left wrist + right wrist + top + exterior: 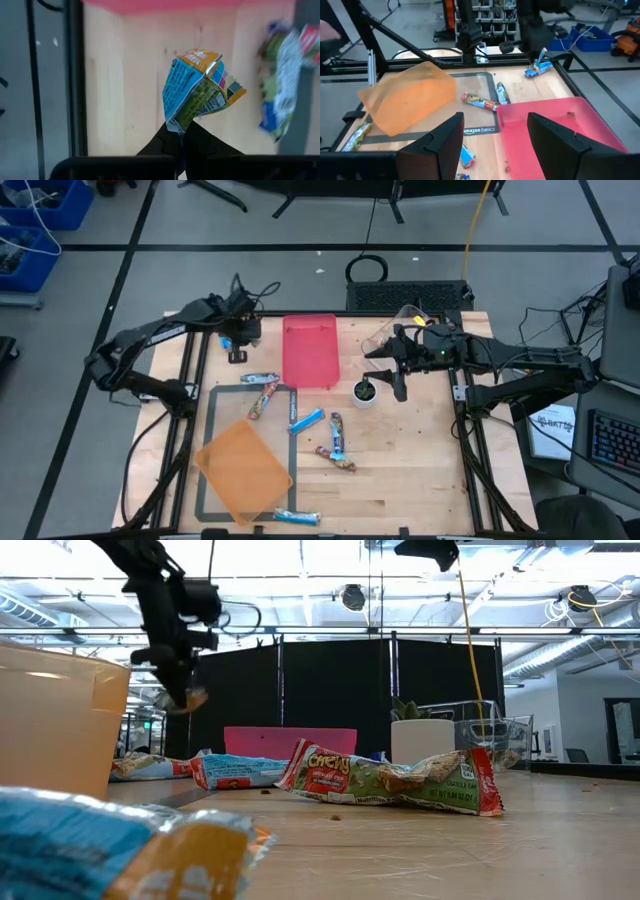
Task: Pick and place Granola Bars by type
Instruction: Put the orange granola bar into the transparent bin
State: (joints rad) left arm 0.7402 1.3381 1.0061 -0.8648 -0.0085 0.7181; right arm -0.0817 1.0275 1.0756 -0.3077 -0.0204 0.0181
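Granola Bars (pixel 300 421) mostly lie loose on the table (pixel 420 470); both trays look empty. Left gripper (pixel 240 336) fingers pinch one bar (pixel 197 87); right gripper (pixel 492 145) fingers gape, empty.

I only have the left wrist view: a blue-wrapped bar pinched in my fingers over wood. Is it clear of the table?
Observer: Yes. The low view shows the left gripper holding the granola bar well above the tabletop.
Operator: Where's the red tray?
Observer: From above, the red tray lies next to the left gripper on the right arm's side, apart from it.
Operator: And the right arm?
Observer: The right gripper hangs open beside the potted plant, beyond the tray.
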